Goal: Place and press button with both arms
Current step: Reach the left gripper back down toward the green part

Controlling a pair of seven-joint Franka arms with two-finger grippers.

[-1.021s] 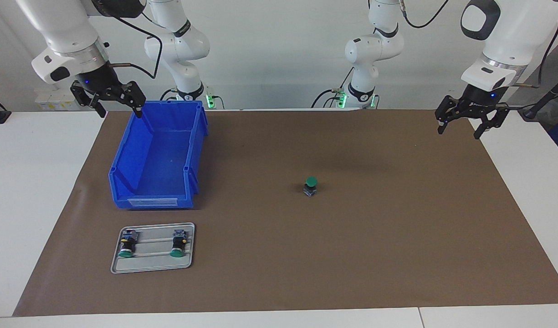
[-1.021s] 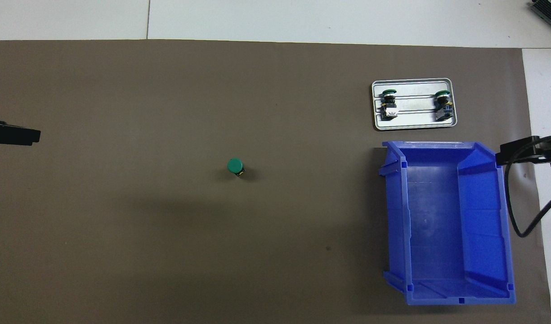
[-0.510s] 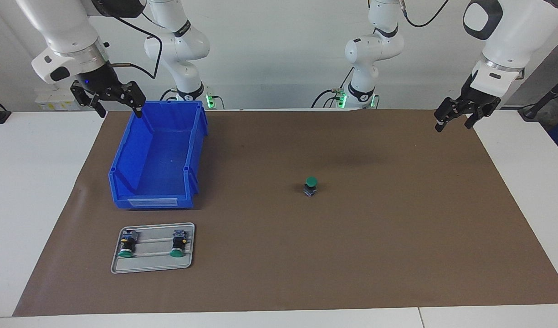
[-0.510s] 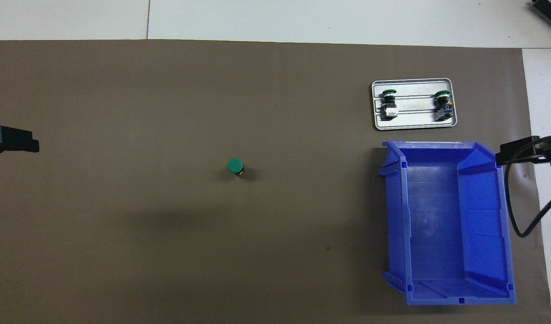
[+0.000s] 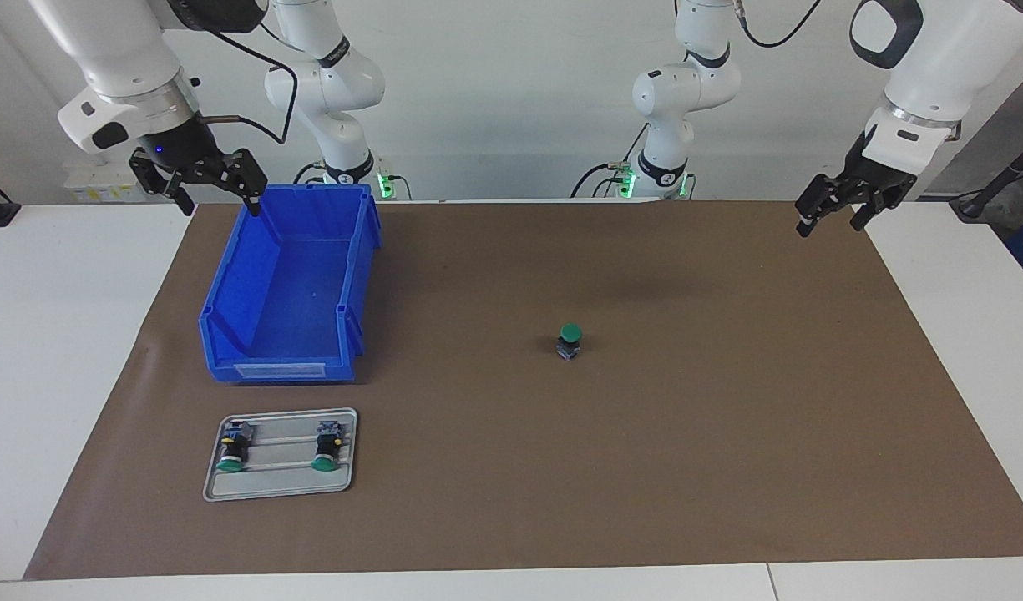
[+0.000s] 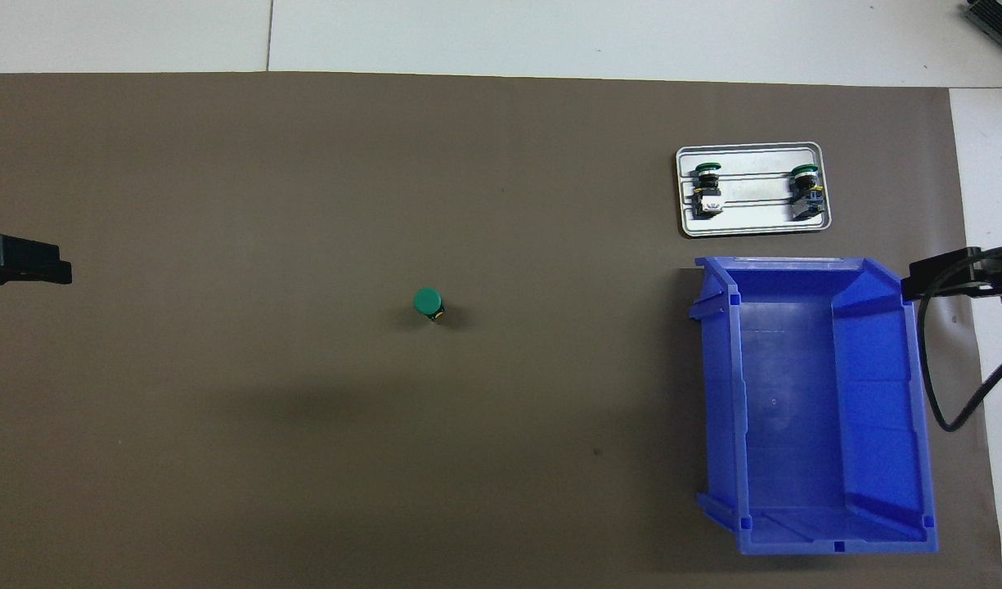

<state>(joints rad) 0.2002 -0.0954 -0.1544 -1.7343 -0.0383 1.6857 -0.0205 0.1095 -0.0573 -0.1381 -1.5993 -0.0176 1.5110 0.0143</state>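
Note:
A green-capped button [image 5: 569, 340] [image 6: 427, 303] stands upright on the brown mat near the middle of the table, with nothing touching it. My left gripper [image 5: 828, 225] [image 6: 26, 266] hangs open and empty in the air over the mat's edge at the left arm's end, well away from the button. My right gripper [image 5: 219, 204] [image 6: 959, 274] hovers open and empty over the rim of the blue bin [image 5: 227, 292] at the right arm's end.
The blue bin [image 6: 803, 401] holds nothing. A grey tray [image 5: 281, 482] [image 6: 750, 225] lies beside it, farther from the robots, with two more green buttons [image 5: 231, 451] [image 5: 327, 446] lying on their sides. White table borders the mat.
The left gripper has turned at the wrist and shifted slightly over the mat's edge. The right arm, the button, the bin and the tray have not moved.

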